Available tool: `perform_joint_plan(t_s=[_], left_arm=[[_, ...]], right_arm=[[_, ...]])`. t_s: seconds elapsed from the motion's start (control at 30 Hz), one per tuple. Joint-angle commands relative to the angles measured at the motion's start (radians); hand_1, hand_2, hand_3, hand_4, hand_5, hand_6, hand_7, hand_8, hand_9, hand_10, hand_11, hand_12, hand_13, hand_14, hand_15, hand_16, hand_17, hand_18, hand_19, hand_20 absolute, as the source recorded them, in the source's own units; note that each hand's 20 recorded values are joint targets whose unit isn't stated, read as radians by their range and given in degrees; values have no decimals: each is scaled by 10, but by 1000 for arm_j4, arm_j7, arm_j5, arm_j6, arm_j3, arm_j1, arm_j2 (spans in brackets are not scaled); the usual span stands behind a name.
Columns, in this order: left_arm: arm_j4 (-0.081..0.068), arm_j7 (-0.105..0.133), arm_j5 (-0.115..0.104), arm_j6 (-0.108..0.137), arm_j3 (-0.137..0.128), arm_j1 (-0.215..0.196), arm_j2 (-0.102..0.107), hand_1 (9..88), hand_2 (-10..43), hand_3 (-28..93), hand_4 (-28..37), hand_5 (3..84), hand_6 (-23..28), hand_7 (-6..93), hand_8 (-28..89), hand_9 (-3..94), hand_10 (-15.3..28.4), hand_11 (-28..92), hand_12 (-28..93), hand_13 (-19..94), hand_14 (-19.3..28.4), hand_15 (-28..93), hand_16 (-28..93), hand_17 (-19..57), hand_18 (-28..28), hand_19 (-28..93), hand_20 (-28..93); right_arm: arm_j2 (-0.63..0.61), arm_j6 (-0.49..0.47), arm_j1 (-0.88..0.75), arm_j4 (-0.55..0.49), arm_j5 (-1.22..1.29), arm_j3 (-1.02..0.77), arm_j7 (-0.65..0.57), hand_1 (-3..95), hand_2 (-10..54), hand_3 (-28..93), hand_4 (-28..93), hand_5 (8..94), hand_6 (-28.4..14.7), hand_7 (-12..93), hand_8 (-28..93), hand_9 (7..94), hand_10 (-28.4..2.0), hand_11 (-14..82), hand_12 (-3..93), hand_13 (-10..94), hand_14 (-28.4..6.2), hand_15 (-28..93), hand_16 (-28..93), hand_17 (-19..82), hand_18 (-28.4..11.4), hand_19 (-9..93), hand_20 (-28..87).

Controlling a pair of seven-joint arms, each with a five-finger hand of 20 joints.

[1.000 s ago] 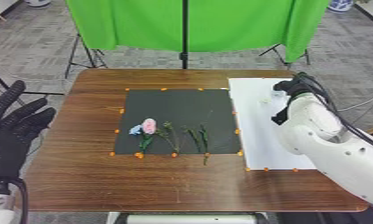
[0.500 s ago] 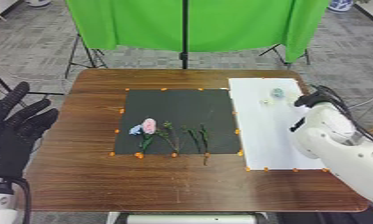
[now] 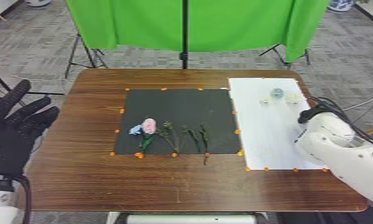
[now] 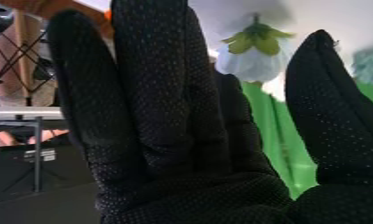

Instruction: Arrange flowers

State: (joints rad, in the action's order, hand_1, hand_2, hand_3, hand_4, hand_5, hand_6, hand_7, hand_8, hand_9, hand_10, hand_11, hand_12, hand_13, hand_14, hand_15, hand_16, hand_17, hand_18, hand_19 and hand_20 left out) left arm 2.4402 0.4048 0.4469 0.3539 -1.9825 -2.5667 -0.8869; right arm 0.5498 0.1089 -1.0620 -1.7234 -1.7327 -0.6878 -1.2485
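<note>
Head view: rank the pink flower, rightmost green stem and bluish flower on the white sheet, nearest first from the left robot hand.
1. Pink flower, left part of the black mat
2. Rightmost green stem, mat's right part
3. Bluish flower, on the white sheet

It's a robotics lab, by the look of it: a white robot arm trailing black cables over a table dotted with orange markers! And out beyond, a green backdrop on tripod stands over grey carpet.
</note>
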Motion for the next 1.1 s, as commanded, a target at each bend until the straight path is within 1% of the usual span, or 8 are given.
perform_joint_plan(t_s=[0.03, 0.23, 0.37, 0.53, 0.73, 0.93, 0.97, 1.1], left_arm=[[-7, -2, -11, -5, 12, -7, 1, 178, 87, 763, -283, 292, 58, 174, -113, 325, 208, 307, 118, 250, 284, 605, -118, -70, 264, 581, 274], [-8, -2, -12, -6, 20, 1, 1, 180, 87, 764, -283, 292, 58, 174, -112, 324, 208, 308, 117, 250, 284, 605, -119, -70, 263, 581, 273], [-6, -4, -13, -5, 16, -3, -2, 180, 87, 764, -283, 291, 58, 174, -112, 324, 208, 309, 117, 250, 284, 605, -119, -70, 263, 580, 272], [-4, -8, -10, -3, 7, -7, -12, 180, 86, 764, -283, 291, 58, 174, -112, 324, 208, 310, 116, 249, 284, 606, -119, -70, 262, 580, 272], [-3, -5, -11, -3, 6, -5, -11, 181, 87, 763, -283, 291, 58, 174, -112, 323, 206, 309, 115, 248, 284, 605, -120, -70, 261, 580, 270], [-3, -14, -8, -3, 4, 2, -10, 181, 88, 763, -283, 291, 58, 174, -113, 321, 206, 310, 114, 246, 284, 608, -121, -70, 260, 579, 270], [-1, -6, -8, -3, 1, -5, -8, 181, 88, 764, -283, 290, 58, 173, -113, 320, 206, 310, 113, 244, 284, 608, -121, -70, 259, 579, 270], [-3, -17, -10, -4, 3, 4, -6, 181, 88, 764, -283, 289, 58, 171, -113, 317, 204, 313, 112, 241, 283, 609, -122, -70, 259, 579, 269]], right_arm=[[7, 15, 73, 23, -51, 109, 40, 358, -42, 705, -224, 518, -18, 124, -116, 775, -169, 195, 140, 837, -104, 402, 137, 586, -160, 879, -282], [10, 97, 117, 39, -148, 214, 42, 445, -84, 722, -266, 668, 7, 147, -94, 815, -125, 180, 140, 861, -77, 362, 145, 578, -149, 863, -283], [-4, 159, 111, 30, -237, 238, 47, 547, -95, 691, -282, 805, 10, 167, 11, 907, -83, 107, 249, 905, -52, 344, 186, 569, -138, 887, -282], [-7, 238, 109, -27, -314, 226, 59, 567, -95, 703, -283, 835, 4, 187, 33, 935, -78, 153, 269, 919, -43, 361, 198, 554, -132, 906, -272], [24, 303, 200, -134, -373, 298, 108, 568, -95, 712, -283, 844, -1, 189, 40, 937, -75, 166, 275, 927, -39, 371, 208, 545, -137, 924, -241], [149, 291, 315, -186, -346, 391, 182, 568, -95, 716, -283, 846, -1, 188, 44, 937, -73, 176, 274, 930, -39, 374, 212, 541, -140, 930, -226], [180, 282, 325, -191, -341, 400, 190, 569, -95, 716, -283, 846, -1, 188, 44, 937, -72, 177, 274, 930, -38, 375, 213, 541, -140, 930, -224], [291, 270, 384, -174, -318, 473, 219, 568, -95, 718, -283, 847, -1, 188, 46, 937, -71, 185, 273, 933, -37, 376, 215, 542, -138, 931, -214]])
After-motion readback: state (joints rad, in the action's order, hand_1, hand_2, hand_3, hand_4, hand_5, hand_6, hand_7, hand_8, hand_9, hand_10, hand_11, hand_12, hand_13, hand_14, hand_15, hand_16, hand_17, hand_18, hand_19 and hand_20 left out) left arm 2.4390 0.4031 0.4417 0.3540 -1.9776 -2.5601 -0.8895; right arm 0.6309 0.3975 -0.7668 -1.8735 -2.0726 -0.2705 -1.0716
